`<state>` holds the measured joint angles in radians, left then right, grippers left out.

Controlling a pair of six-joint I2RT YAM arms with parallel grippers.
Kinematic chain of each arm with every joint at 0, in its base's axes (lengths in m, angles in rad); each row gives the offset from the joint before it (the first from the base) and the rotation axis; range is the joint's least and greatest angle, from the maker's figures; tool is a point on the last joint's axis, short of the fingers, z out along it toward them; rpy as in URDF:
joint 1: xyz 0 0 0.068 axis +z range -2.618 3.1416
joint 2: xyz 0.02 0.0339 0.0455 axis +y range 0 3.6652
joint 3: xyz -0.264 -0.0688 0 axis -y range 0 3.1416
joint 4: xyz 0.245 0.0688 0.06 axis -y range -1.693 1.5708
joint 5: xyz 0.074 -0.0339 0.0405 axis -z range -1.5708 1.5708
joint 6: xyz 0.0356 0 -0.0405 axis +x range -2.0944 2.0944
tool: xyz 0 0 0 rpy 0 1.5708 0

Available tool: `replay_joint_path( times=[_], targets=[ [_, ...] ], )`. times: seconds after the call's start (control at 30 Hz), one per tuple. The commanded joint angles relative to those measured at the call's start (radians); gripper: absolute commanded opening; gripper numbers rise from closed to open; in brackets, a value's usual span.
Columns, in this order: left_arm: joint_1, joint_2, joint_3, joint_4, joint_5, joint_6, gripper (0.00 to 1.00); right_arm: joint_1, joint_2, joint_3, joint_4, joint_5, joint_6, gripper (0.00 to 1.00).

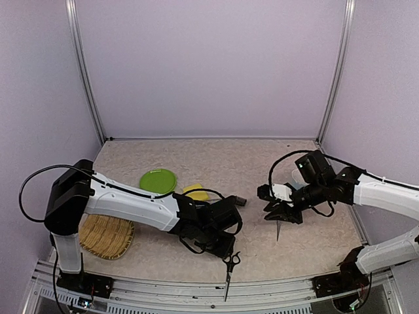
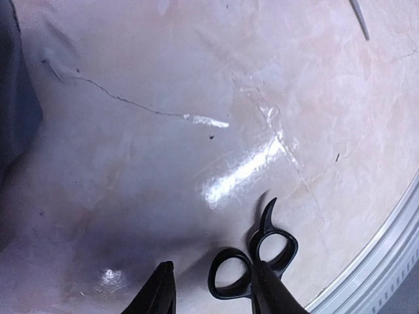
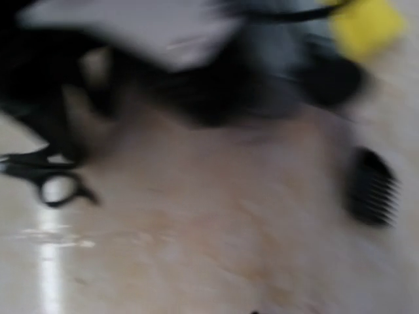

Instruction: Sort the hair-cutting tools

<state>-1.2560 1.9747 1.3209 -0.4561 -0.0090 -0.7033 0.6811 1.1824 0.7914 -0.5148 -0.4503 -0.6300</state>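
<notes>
Your left arm (image 1: 131,203) stretches low along the near edge of the beige marbled counter (image 1: 216,157); the left jaws stand partly apart, straddling one ring of the black-handled, silver-bladed scissors (image 2: 252,261); your right arm (image 1: 386,193) bends in from the right, the right jaws just above a second silver blade (image 1: 277,230); whether they grip it, you cannot tell.

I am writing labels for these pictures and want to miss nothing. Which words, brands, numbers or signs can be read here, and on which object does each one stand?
None can be read.
The scissors, green plate, yellow sponge and woven basket show no print.
The right wrist view is too blurred to read anything on the clipper guard.
</notes>
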Motion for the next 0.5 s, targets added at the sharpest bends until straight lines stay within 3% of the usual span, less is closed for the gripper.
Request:
replay_joint_path(
  times=[0.0, 0.47],
  targets=[
    [-0.023, 0.057, 0.067, -0.123, -0.024, 0.038, 0.37, -0.079, -0.070, -0.057, 0.092, -0.028, 0.053, 0.27],
    [-0.059, 0.139, 0.163, -0.281, -0.045, 0.069, 0.30, -0.092, -0.076, -0.060, 0.107, -0.051, 0.050, 0.28]
  ],
)
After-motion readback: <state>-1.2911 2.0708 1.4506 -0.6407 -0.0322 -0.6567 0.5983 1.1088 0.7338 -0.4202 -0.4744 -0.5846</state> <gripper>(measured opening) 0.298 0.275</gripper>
